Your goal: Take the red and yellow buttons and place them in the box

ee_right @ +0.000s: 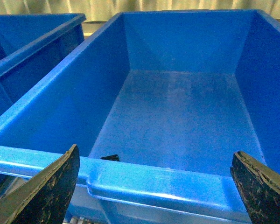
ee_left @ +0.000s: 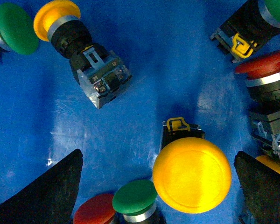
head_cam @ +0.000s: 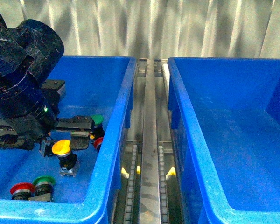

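Yellow button (ee_left: pixel 192 175) upright between spread left fingers (ee_left: pixel 51 191), inside left bin (head_cam: pixel 113 140).

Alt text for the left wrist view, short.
Left gripper is open above the blue bin floor, its black fingertips either side of a yellow button seen cap-on. Another yellow button lies on its side farther off, with red buttons and green buttons scattered around.

Industrial sorting station: blue plastic left bin (head_cam: pixel 113 140) and right bin (head_cam: pixel 191 140) flanked a metal conveyor rail (head_cam: pixel 149 140) before a pleated silver backdrop (head_cam: pixel 186 28).
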`<action>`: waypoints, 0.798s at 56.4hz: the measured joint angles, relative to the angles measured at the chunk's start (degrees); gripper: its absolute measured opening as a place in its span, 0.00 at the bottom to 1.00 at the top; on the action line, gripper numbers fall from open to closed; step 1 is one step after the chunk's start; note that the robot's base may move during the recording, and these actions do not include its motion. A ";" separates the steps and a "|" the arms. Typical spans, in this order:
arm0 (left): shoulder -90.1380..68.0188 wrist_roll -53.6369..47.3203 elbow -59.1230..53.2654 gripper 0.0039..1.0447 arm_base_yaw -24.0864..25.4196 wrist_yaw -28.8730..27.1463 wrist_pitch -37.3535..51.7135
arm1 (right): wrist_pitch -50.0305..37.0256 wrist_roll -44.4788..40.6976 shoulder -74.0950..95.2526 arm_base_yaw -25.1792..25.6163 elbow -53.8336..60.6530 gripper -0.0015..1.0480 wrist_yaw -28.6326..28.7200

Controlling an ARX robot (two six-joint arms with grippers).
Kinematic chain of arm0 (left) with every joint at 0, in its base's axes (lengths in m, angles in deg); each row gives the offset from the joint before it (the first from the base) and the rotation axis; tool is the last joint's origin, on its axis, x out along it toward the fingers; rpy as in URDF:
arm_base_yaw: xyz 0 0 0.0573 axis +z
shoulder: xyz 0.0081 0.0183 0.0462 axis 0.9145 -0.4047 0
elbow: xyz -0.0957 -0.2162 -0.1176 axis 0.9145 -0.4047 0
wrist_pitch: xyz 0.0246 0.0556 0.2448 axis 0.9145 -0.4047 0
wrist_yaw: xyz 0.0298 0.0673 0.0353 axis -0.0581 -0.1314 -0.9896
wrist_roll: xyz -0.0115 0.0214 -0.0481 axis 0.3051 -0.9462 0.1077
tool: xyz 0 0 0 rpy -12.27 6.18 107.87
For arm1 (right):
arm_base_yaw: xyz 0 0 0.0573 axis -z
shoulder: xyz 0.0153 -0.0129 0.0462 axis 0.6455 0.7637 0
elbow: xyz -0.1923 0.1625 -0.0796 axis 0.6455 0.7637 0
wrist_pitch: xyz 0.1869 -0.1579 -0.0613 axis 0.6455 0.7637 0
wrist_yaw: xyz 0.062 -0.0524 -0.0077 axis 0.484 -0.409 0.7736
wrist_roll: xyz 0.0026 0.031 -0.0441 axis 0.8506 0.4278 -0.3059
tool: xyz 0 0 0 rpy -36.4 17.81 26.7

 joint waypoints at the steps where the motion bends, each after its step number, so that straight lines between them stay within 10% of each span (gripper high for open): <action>1: -0.22 -0.04 0.09 0.93 0.00 0.11 0.09 | 0.00 0.00 0.00 0.00 0.00 0.94 0.02; 8: -1.57 0.09 0.50 0.93 -0.11 0.22 0.26 | 0.00 0.00 0.00 0.00 0.00 0.94 0.02; 28: -2.47 0.24 1.07 0.37 -1.73 0.15 1.55 | 0.00 0.00 0.00 0.00 0.00 0.94 0.02; 45: -2.16 0.26 0.98 0.34 -1.51 0.15 2.56 | 0.00 0.00 0.00 0.00 0.00 0.94 0.02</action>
